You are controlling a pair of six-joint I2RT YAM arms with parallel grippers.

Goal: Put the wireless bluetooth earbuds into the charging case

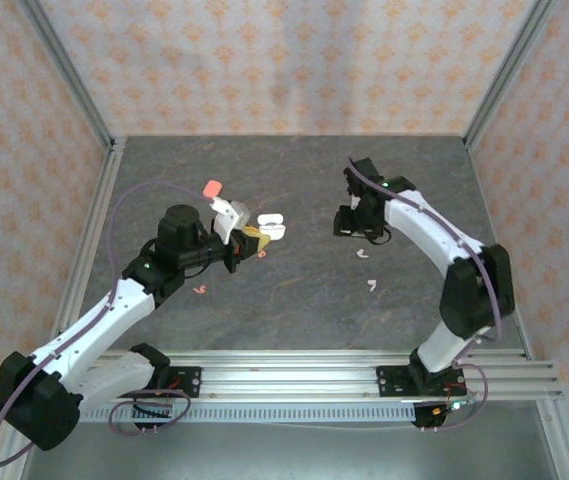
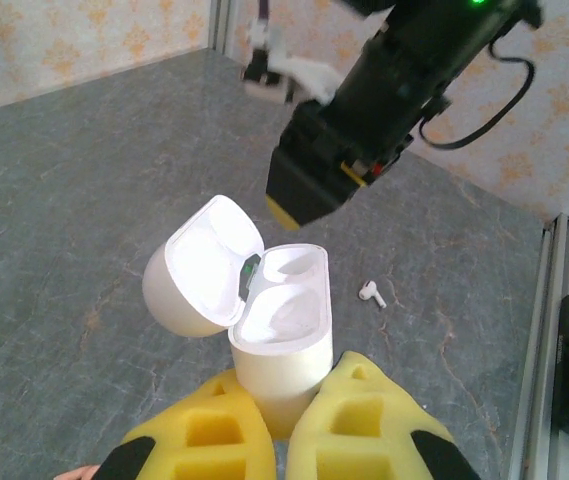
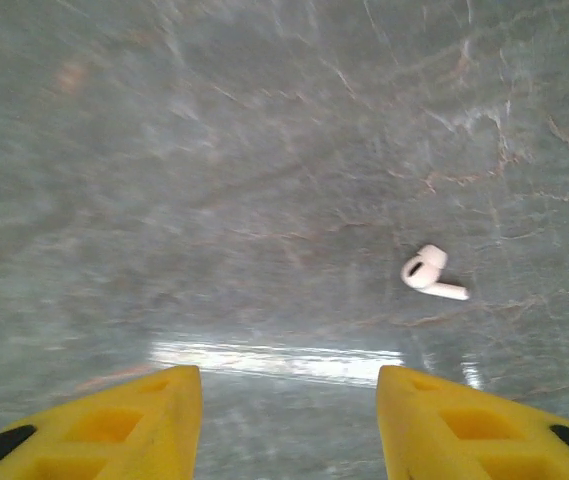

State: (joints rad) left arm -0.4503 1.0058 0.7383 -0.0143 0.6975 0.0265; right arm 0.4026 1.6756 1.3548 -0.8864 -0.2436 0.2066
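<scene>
**Gripping of the open white case by the left arm, white earbuds loose on the table**

Top external view: the left gripper [image 1: 248, 240] is seen closed on a small glossy white plastic charging case [image 1: 271, 226], whose lid is swung open. The right gripper [image 1: 350, 224] is held low over the grey, marbled, stone-look table [image 1: 294, 310], well apart from the case. One tiny white stemmed plastic earbud [image 1: 364, 254] lies on the table just beside the right gripper, and a second white earbud [image 1: 372, 285] lies a little nearer the arm bases. A tiny coral-pink earbud [image 1: 201, 290] is seen on the table beside the left arm.

Left wrist view: the charging case [image 2: 279, 340] is clamped upright between the yellow foam fingers [image 2: 364, 430] of the left gripper [image 2: 279, 425], its rounded lid [image 2: 204, 265] tipped back to the left. The right gripper [image 2: 299, 195] hangs above and behind the case. A white earbud [image 2: 371, 293] lies on the table [image 2: 84, 200] to the right of the case.

Right wrist view: the right gripper [image 3: 289, 400] is shown with its yellow fingers [image 3: 134, 420] parted and nothing held between them. A white earbud [image 3: 429, 275] lies on the table [image 3: 264, 150] ahead of the right-hand finger, untouched.
</scene>
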